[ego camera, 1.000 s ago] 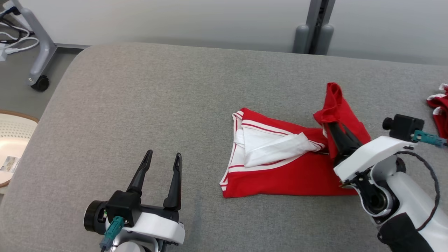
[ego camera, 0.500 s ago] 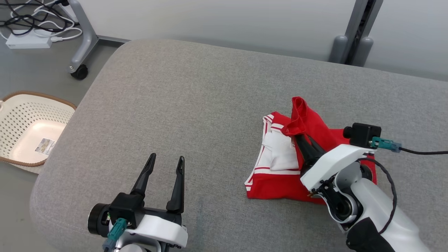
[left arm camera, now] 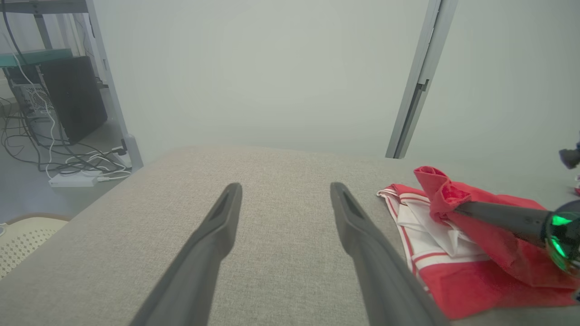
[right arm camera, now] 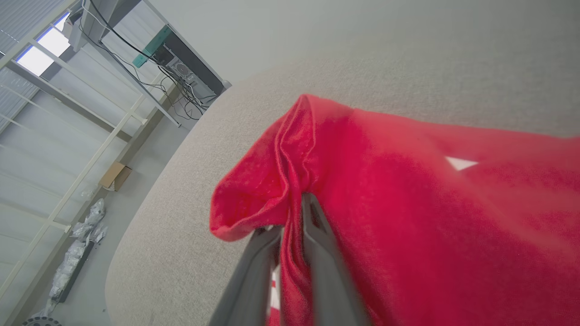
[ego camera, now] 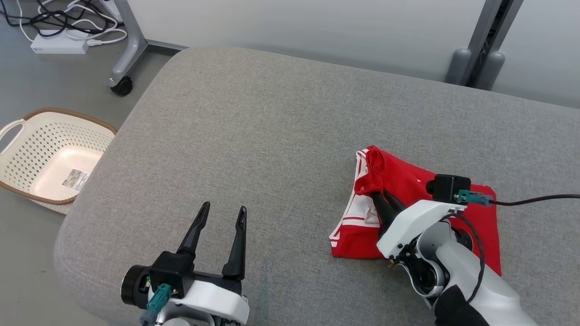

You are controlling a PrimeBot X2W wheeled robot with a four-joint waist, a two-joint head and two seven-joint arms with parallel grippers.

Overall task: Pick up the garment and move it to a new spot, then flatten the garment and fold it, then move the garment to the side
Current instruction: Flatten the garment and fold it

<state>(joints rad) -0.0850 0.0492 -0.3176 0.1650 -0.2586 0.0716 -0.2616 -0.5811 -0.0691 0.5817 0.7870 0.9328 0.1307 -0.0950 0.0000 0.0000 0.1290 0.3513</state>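
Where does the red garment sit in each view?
Head view: garment lower right, on the grey cushion.
Left wrist view: garment at the right edge.
Right wrist view: garment across centre and right, close up.
Shared landmark: the raised fold pinched in the right fingers.

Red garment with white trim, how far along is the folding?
Done: the red garment with white trim lies partly folded on the grey padded surface. In hand: the right gripper pinches a red flap, raised over the white part. Left: finish folding, then move it aside. The left gripper hovers open.
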